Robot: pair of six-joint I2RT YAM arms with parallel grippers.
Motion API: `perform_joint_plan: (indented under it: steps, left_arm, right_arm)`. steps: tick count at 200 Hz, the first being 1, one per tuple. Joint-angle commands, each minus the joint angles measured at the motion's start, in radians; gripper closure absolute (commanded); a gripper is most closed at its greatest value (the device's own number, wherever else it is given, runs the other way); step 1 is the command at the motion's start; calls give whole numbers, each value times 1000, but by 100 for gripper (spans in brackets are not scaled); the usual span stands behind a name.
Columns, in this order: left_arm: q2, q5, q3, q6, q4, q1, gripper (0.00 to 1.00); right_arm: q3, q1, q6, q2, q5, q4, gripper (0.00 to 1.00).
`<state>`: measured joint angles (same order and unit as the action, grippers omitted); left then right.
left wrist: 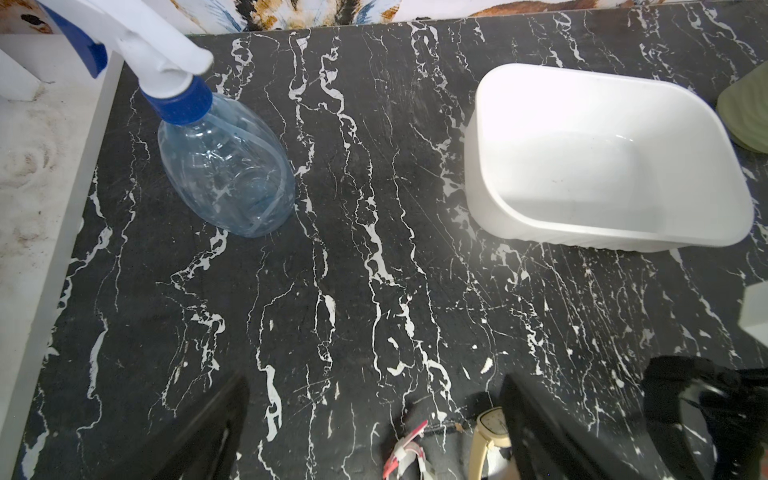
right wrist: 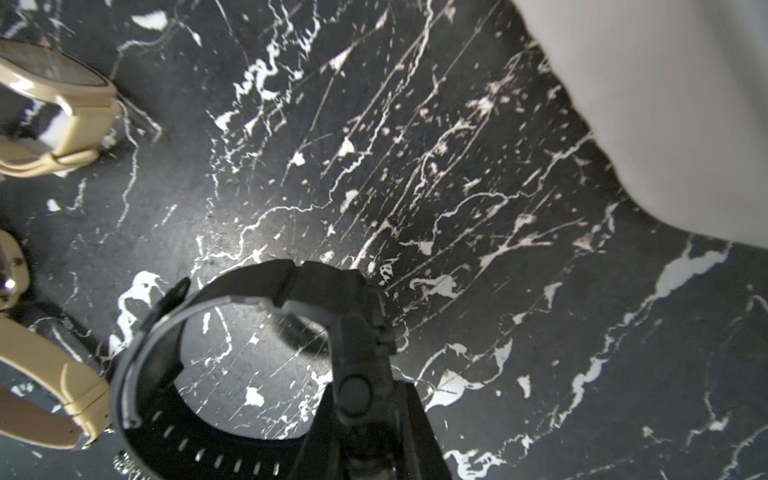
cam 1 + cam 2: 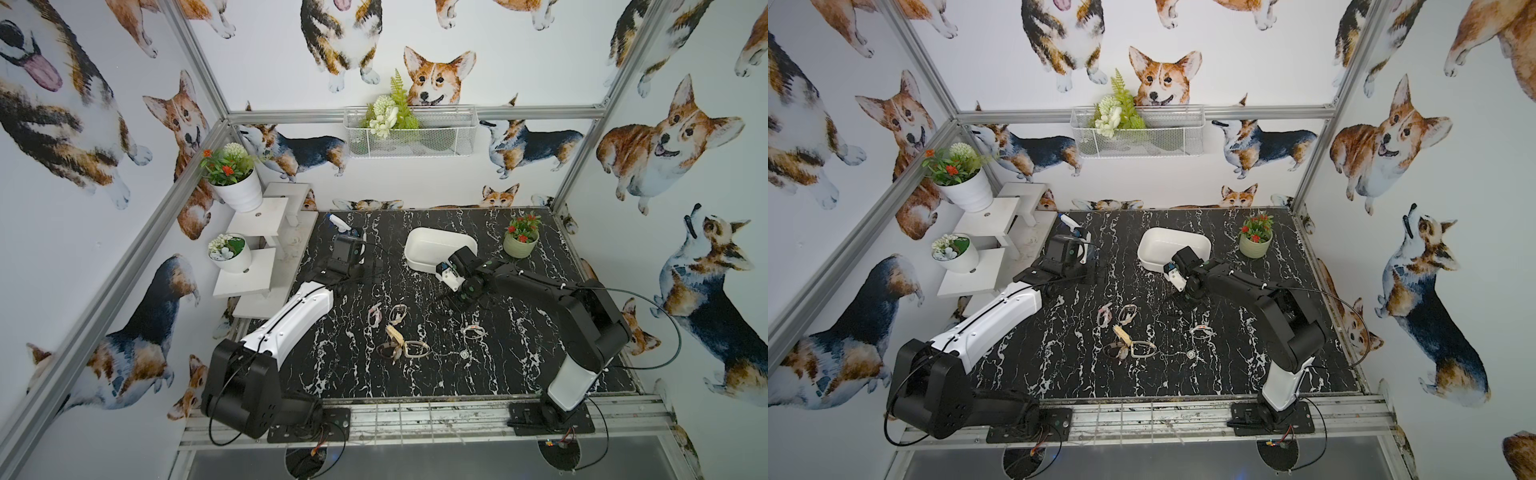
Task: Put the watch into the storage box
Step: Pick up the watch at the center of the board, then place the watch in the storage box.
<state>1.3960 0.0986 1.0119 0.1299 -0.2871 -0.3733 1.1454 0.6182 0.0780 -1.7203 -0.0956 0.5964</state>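
Both arms are a black and white mix. The left arm (image 3: pixel 299 309) has a glossy white shell well back from the jaws, then a chunky black shoulder block (image 3: pixel 245 386). The right arm (image 3: pixel 536 286) is black behind its jaws, with little green dots (image 3: pixel 471 286) and a white piece (image 3: pixel 449 277) close to them, plus a white lower link (image 3: pixel 571 380). There's a thin black cable loop (image 3: pixel 677 328) and flat black base plates (image 3: pixel 309 422). The left gripper (image 1: pixel 374 399) has plain black fingers (image 1: pixel 203 432).

I see the black marble tabletop (image 3: pixel 415 386) carrying the white storage box (image 3: pixel 428 249) toward the back, a clear spray bottle (image 1: pixel 226 183) well to its left, a green flowerpot (image 3: pixel 520 246) near its right, and several pale-strapped watches (image 3: pixel 392 337) scattered nearer the front.
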Motion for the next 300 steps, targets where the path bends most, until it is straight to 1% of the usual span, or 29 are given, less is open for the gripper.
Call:
perform_joint_plan:
  steps: [1,19,26,31,48,57,70,89,114,143,179,206,228,300]
  left_arm:
    - [-8,10,7,13,3,-1,0]
    - [-15,13,4,19,10,-1,0]
    - [-20,13,0,20,14,-1,0]
    - [-25,14,-4,20,17,-1,0]
    - [-42,6,-12,19,29,-1,0]
    - [-54,-21,-23,13,45,-1,0]
    - [-76,-66,-44,11,79,-1,0]
    - [-105,-104,-68,8,118,-4,0]
    - [-125,-114,-80,2,134,-9,0]
    - [-132,-121,-86,-9,140,-20,0]
    - [-138,-120,-88,-18,144,-29,0]
    - [-137,-117,-89,-21,144,-30,0]
    - [-135,-120,-88,-25,144,-33,0]
    - [-127,-119,-83,-36,144,-36,0]
  right_arm:
    - [5,0,1,48,-26,-33,89]
    - [33,-6,-4,88,-35,-46,91]
    - [52,-19,-23,95,-45,-49,94]
    - [70,-35,-42,98,-59,-51,100]
    - [125,-108,-138,97,-145,-80,100]
    - [158,-142,-186,87,-153,-93,100]
    - [234,-167,-227,49,-116,-72,100]
    - [403,-173,-231,-57,-23,45,100]
    - [611,-173,-224,-216,90,181,100]
    - [796,-173,-217,-385,206,294,100]
    - [979,-175,-220,-526,293,368,100]
    - [1110,-186,-217,-631,308,437,100]
    - [1160,-193,-206,-686,309,468,100]
    - [1133,-196,-190,-731,314,444,100]
